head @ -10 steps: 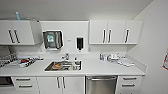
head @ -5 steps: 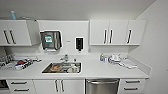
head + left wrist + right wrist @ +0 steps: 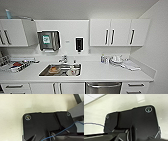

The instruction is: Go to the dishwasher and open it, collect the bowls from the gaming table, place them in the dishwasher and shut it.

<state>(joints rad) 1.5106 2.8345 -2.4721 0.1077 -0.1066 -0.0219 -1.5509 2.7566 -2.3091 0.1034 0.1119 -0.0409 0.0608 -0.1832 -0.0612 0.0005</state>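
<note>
The dishwasher has a stainless-steel front and a bar handle along its top. It is shut and sits under the white counter, right of the sink, at the lower edge of the head view. The bowls and the gaming table are out of view. In the left wrist view the dark robot plate hangs over a pale floor. In the right wrist view the same kind of plate shows against a pale surface.
A steel sink holds some dishes. Whitish dishes and a cloth lie on the counter's right end, and a tray of items sits at the left. White wall cabinets, a towel dispenser and a wall at the right close the space in.
The whole head picture has shifted slightly and the counter looks a little nearer, so the camera has moved. Nothing on the counter has moved.
</note>
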